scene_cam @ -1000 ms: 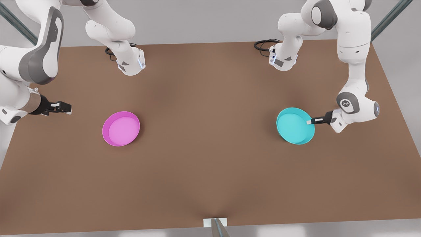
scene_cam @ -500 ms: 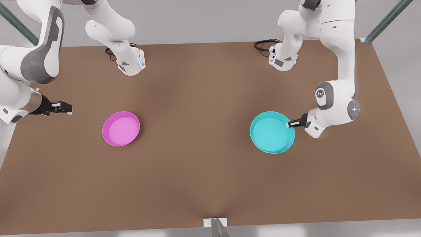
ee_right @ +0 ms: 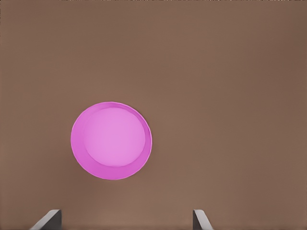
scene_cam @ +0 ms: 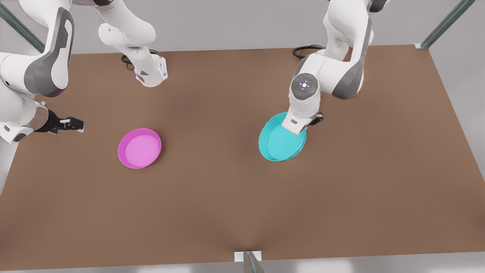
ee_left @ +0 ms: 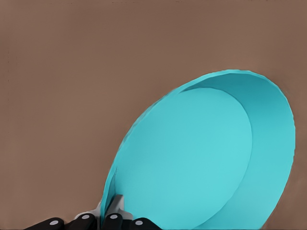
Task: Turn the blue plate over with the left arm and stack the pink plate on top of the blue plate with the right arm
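Whereas half a second ago the round shallow cyan-turquoise blue plate (scene_cam: 281, 141) lay further toward the front view's right with the gripper reaching in from that side, now positioned nearer the middle of the brown table surface (scene_cam: 227, 204), tilted with its open face turned toward the front view's left and its far rim lifted. Carried by the left arm (scene_cam: 333, 64), a white jointed arm with grey joints, now swung over the plate from behind so that its wrist hangs directly above the upper rim. Left gripper (ee_left: 103, 218) pinching the plate's rim, one black finger on each side of the thin cyan wall, as seen in the left wrist view; inner floor of the plate (ee_left: 192, 158) facing that camera. Pink plate (scene_cam: 139, 148), a round shallow magenta dish with a lighter pink inside, unchanged in place: flat on the table, open side up, well apart from the blue plate toward the front view's left. Right arm (scene_cam: 34, 72) waiting at the front view's left edge, unchanged since the earlier frames. Right gripper (scene_cam: 74, 124) held above the table, near the pink plate but apart from it, jaws spread, fingertips (ee_right: 48, 219) wide apart in the right wrist view with the pink plate (ee_right: 111, 140) beyond them. Black cables (scene_cam: 305, 50) coiled at the far table edge by the arm bases. Small white bracket (scene_cam: 248, 256) at the near table edge.
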Available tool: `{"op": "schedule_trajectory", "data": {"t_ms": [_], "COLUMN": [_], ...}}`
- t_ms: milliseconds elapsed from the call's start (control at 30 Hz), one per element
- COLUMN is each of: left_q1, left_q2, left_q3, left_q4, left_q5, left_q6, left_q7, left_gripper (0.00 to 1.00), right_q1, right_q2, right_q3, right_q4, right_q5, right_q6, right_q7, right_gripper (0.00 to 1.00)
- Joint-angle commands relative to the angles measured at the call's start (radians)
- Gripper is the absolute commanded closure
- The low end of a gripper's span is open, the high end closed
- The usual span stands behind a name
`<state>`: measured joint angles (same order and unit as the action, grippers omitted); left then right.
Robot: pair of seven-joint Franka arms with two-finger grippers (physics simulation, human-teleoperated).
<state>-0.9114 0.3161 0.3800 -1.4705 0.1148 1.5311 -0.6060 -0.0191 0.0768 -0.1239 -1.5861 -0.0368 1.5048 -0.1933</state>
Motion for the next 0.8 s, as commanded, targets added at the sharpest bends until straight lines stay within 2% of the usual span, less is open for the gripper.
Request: {"op": "schedule_trajectory", "data": {"t_ms": [0,100,133,333,367,533,633,767], "left_q1": [-0.009,-0.136,-0.147,-0.291,-0.328,-0.478,-0.492,-0.540], "left_q2": [0.012,0.055,0.142,0.208,0.264,0.452,0.624,0.728], "left_q3": [0.000,0.002,0.002,0.002,0.004,0.004,0.008,0.004], "left_q4": [0.012,0.035,0.153,0.170,0.167,0.177,0.368,0.371], "left_q5": [0.163,0.397,0.469,0.835,0.879,1.039,1.126,1.169], "left_q6": [-0.015,-0.120,-0.183,-0.220,-0.242,-0.310,-0.312,-0.308], "left_q7": [0.000,-0.009,-0.024,-0.024,-0.034,-0.047,-0.032,-0.047], "left_gripper": [0.79,0.79,0.79,0.79,0.79,0.79,0.79,0.79], "right_q1": [-0.002,-0.002,-0.004,-0.004,-0.004,-0.004,-0.004,-0.001], "right_q2": [0.000,0.001,0.001,0.011,0.012,0.014,0.014,0.015], "right_q3": [0.000,0.001,0.001,0.001,0.001,0.001,0.001,0.001], "right_q4": [0.000,0.000,0.002,0.003,0.003,0.003,0.005,0.006], "right_q5": [0.000,0.000,0.000,0.002,0.002,0.002,0.002,0.003], "right_q6": [0.000,0.000,-0.002,-0.002,-0.003,-0.003,-0.008,-0.009], "right_q7": [0.000,-0.005,-0.006,-0.008,-0.008,-0.008,-0.008,0.000], "right_gripper": [0.00,0.00,0.00,0.00,0.00,0.00,0.00,0.00]}}
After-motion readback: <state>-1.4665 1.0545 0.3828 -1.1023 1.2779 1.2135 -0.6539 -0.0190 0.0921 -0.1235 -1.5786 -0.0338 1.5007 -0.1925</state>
